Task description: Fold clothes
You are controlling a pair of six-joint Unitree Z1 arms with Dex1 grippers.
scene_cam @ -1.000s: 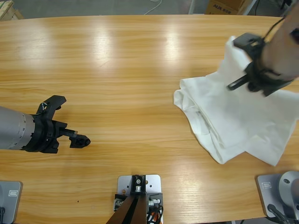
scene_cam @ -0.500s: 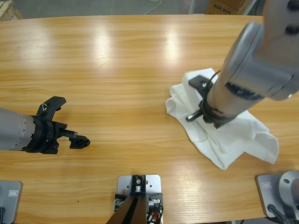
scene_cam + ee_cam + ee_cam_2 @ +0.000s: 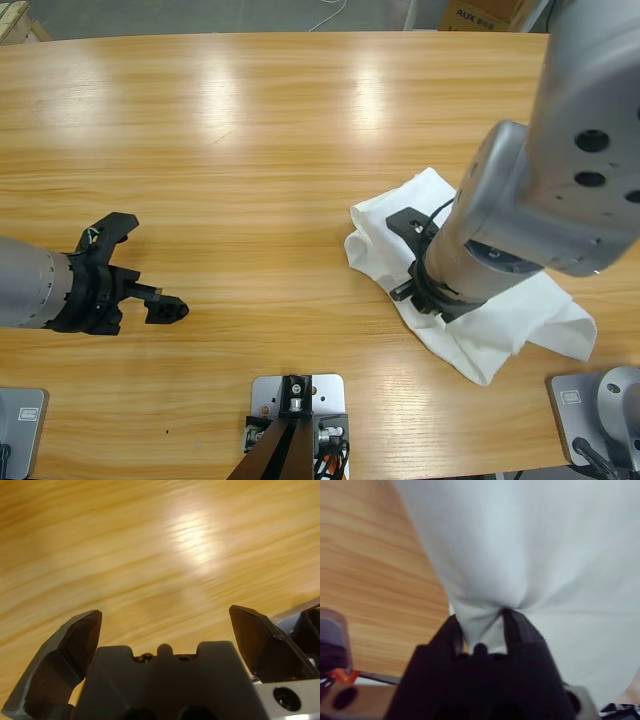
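Note:
The clothes are one white T-shirt, lying crumpled on the right half of the wooden table, partly under the big silver right arm. My right gripper sits low on the shirt's near-left part. In the right wrist view the gripper is shut on a pinched fold of the white T-shirt, which spreads away from the jaws. My left gripper hovers over bare wood at the left, far from the shirt. Its jaws stand wide open with nothing between them.
A cardboard box stands on the floor beyond the table's far right edge. A white cable lies on the floor behind the table. A light wooden object shows at the top left corner.
The right arm has swung left and toward the near edge, lowering and carrying the held fabric with it. The shirt is now more bunched. The left arm has barely shifted.

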